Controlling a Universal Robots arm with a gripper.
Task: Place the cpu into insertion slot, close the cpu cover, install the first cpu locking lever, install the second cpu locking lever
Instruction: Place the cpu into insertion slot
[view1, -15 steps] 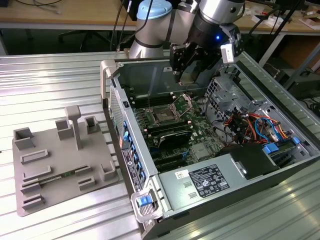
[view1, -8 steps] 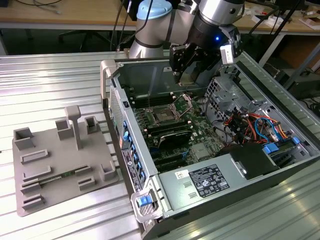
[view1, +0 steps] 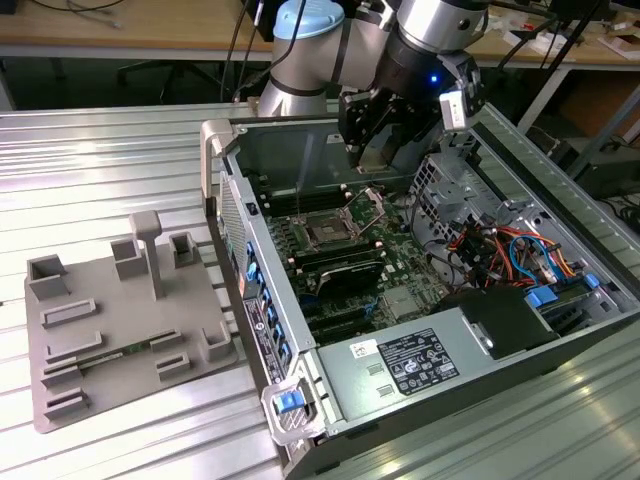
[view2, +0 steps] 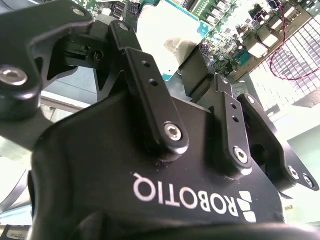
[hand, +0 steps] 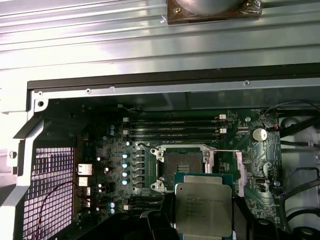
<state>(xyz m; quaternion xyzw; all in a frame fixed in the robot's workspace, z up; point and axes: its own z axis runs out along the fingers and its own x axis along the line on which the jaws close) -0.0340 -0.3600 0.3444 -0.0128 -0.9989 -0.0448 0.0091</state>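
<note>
The gripper (view2: 161, 47) is closed on the cpu (hand: 202, 207), with one finger (view2: 197, 72) on each of two opposite edges and the silvery metal top facing the first wrist view. The cpu hangs inside the open computer case (view1: 290, 150), above the green board and clear of it. The insertion slot (hand: 181, 161) lies bare, just beside the cpu in the first wrist view. The cpu cover (view1: 366, 207) stands raised on its hinge (exterior view). A grey fixture tray (view1: 110, 330) sits on the table at the exterior view's left.
</note>
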